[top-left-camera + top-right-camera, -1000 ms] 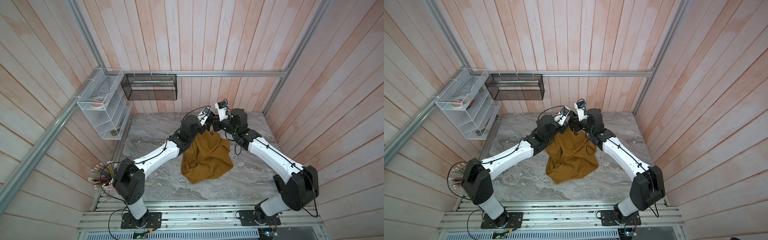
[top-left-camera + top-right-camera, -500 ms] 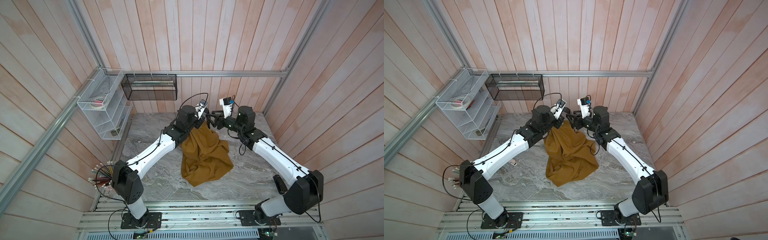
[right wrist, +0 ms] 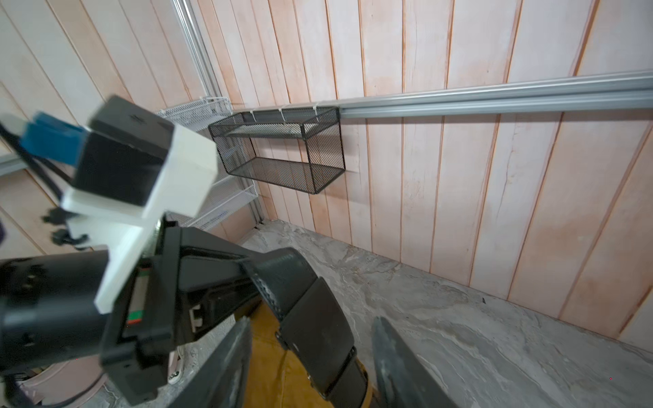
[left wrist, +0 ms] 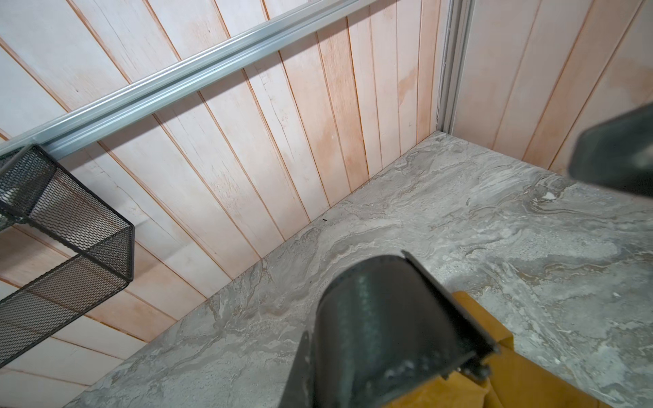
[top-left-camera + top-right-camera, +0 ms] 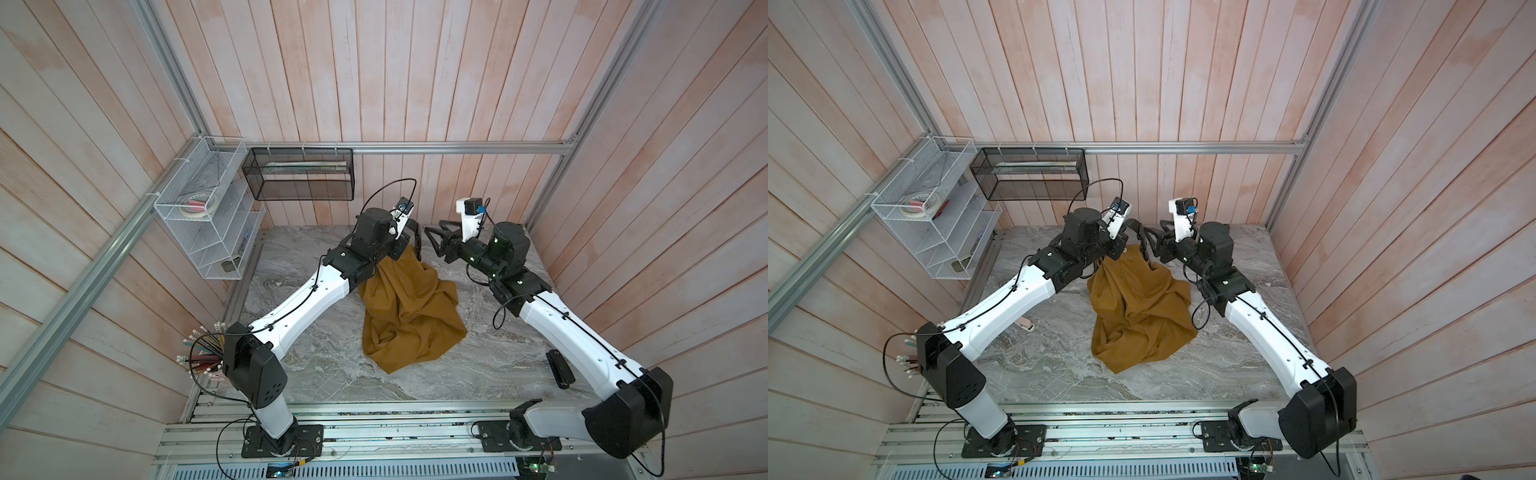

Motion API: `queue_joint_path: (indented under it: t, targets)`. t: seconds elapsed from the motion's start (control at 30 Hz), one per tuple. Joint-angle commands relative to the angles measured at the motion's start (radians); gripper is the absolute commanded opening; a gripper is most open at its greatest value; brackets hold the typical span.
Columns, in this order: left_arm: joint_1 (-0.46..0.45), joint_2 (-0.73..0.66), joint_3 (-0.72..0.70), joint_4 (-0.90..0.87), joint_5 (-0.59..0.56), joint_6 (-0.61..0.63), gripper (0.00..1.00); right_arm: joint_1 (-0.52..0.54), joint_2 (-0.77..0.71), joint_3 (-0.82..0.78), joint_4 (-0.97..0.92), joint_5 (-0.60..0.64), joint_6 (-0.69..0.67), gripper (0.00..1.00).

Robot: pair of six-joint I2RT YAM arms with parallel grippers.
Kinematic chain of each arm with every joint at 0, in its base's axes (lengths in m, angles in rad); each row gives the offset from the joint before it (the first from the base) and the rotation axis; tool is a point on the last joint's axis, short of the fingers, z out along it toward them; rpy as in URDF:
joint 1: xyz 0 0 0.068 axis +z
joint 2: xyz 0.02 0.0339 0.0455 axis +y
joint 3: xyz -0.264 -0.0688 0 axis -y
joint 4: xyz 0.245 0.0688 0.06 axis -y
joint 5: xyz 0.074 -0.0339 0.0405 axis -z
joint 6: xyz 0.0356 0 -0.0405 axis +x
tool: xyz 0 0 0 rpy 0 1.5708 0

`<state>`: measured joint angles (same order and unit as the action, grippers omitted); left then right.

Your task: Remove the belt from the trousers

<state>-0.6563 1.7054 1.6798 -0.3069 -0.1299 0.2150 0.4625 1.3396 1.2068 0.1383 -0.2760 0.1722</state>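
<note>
**Belt arched between two grippers**

The belt (image 3: 311, 318) rises from the trousers (image 5: 409, 316), bunched in the middle of the table. The left gripper (image 3: 247, 263) pinches the strap. The right gripper (image 3: 311, 323) is just short of it, half open and empty. It should probably close squarely, then draw lengthwise.

2 white arms (image 5: 307, 297), black joints (image 5: 255, 370), thin black cables (image 5: 395, 183)

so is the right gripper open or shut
Open: the right gripper has its fingers apart, with nothing between them.
</note>
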Motion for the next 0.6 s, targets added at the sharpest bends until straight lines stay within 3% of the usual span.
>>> queue_joint_path:
  t: [0.0,0.57]
  targets:
    - [-0.004,-0.015,0.054,0.029,0.029,-0.053,0.0,0.021,0.033,0.035,-0.061,0.074,-0.086,0.58]
    - [-0.004,-0.005,0.053,0.017,0.047,-0.085,0.0,0.09,0.125,0.132,-0.11,0.129,-0.192,0.56]
